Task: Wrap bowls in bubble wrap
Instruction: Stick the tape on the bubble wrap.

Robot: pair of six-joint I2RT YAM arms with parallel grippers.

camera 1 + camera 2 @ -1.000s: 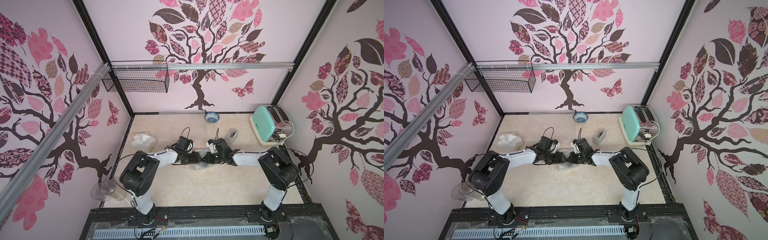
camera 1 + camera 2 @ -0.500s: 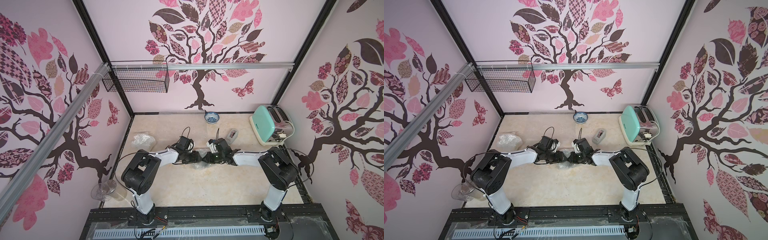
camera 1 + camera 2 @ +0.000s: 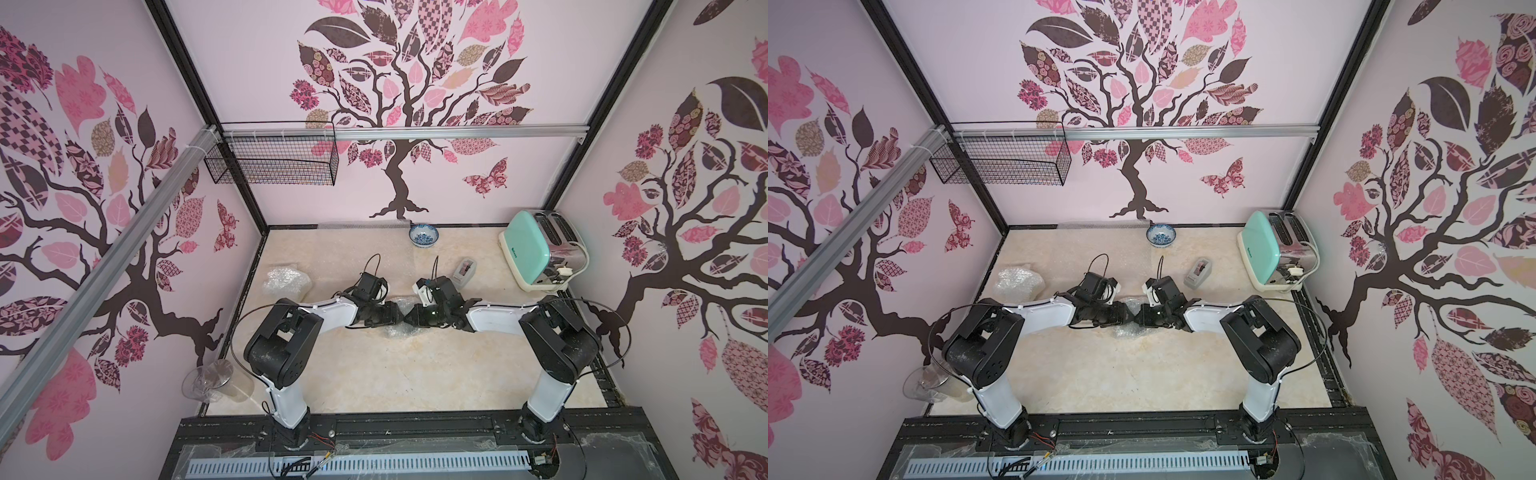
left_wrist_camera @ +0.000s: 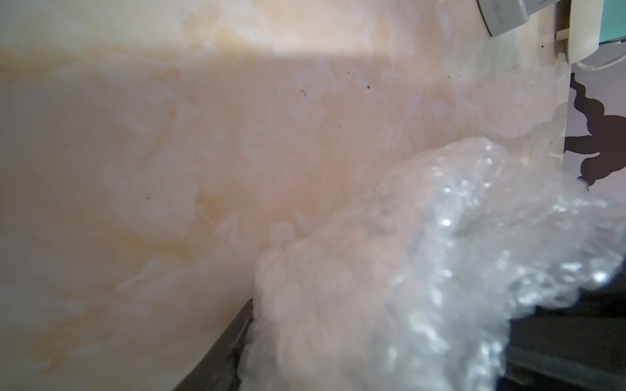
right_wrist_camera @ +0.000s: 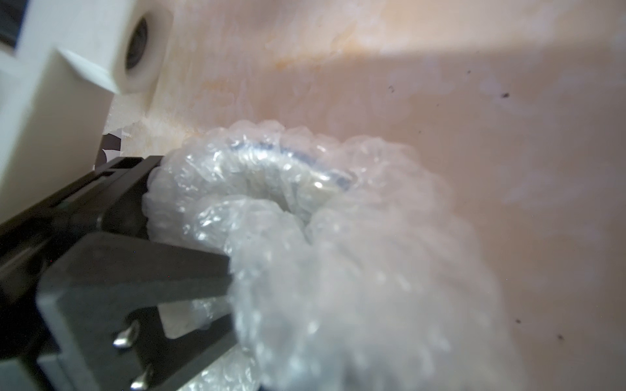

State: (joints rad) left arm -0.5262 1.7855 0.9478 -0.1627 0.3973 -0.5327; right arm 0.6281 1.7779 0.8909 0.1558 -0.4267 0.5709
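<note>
Both top views: left pincer (image 3: 395,319) and right pincer (image 3: 411,321) meet tip to tip mid-counter (image 3: 374,374) over a bubble wrap bundle (image 3: 394,331). Bare bowl (image 3: 423,237) by the back wall. Second wrapped lump (image 3: 286,280) near the left wall.

Left wrist: the bundle sits between the left pincer's jaws.

Right wrist: left pincer clamps the bundle. Blue bowl rim (image 5: 281,152) shows through. Right pincer closed, tips hidden.
</note>
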